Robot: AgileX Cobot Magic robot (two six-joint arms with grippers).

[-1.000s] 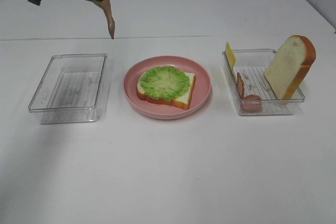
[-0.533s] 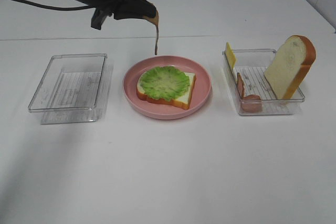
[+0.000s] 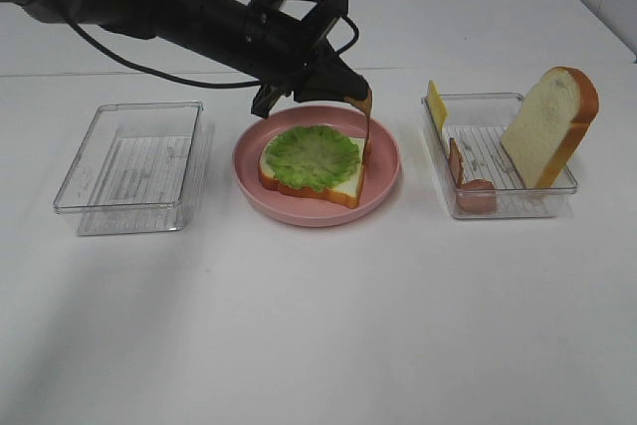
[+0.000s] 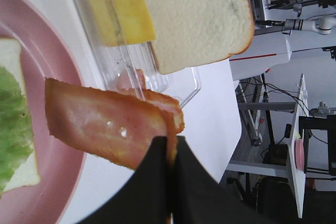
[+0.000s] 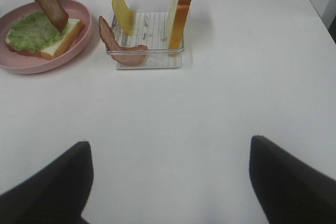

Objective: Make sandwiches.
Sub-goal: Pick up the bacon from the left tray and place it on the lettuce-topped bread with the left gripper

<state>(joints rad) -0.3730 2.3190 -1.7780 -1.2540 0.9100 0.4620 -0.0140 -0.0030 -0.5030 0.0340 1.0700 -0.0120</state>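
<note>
You are working with a clear tray [image 3: 124, 209] sitting left of the pink plate [image 3: 388, 181]. A second tray [image 3: 518, 208] to the right is holding a cheese slice [image 3: 436, 105], a spare bacon strip [image 3: 463, 171] and an upright bread slice [image 3: 549, 126]. The near half of the table [image 3: 318, 325] is lying open.

Your left arm is reaching in from the far left over the plate's far rim. The left gripper [image 3: 360, 97] is clamping a hanging bacon strip [image 3: 367, 126], and its lower end is dangling at the right edge of the lettuce [image 3: 311, 154] on the plated bread slice [image 3: 343, 189]. Contact cannot be confirmed.

Your right gripper [image 5: 169, 141] is hovering near the right side, jaws spread, holding nothing.
</note>
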